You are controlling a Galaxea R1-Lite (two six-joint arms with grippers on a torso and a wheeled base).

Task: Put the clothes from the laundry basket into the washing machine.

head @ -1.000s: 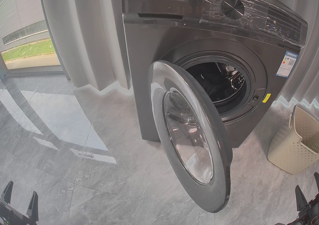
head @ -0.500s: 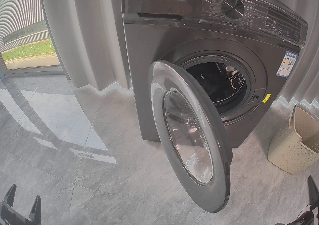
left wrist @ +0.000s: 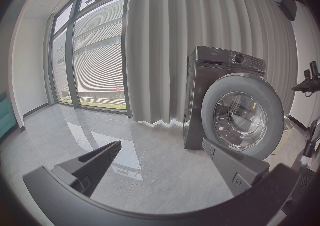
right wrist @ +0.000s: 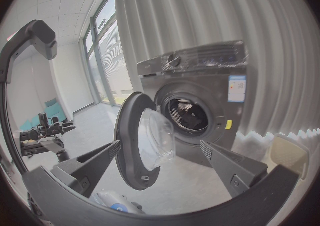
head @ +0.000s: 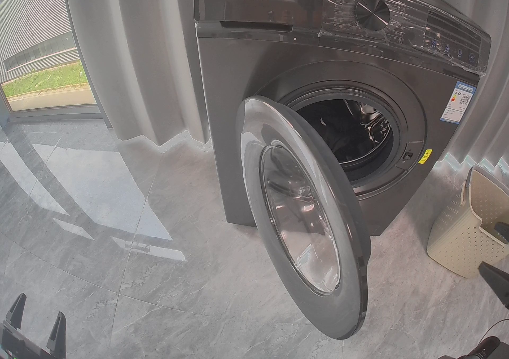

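Observation:
The grey washing machine (head: 328, 58) stands ahead with its round door (head: 305, 217) swung wide open toward me. Dark clothes (head: 344, 135) lie inside the drum. A beige perforated laundry basket (head: 466, 227) sits on the floor right of the machine, and I see only its walls. At the view's right edge my right gripper (head: 501, 256) is open just in front of the basket. The right wrist view shows the gripper (right wrist: 160, 143) facing the machine (right wrist: 196, 103) and basket (right wrist: 288, 155). Low at the near left, my left gripper (head: 36, 317) (left wrist: 160, 142) is open and holds nothing.
Pale pleated curtains (head: 143, 47) hang behind the machine. A floor-to-ceiling window (head: 42, 58) is at the far left. Grey tiled floor (head: 159, 249) lies open left of the door, which juts out into the space before the drum.
My right gripper has moved up and forward along the right edge, toward the basket. The left gripper shifted slightly a second ago and has since held still.

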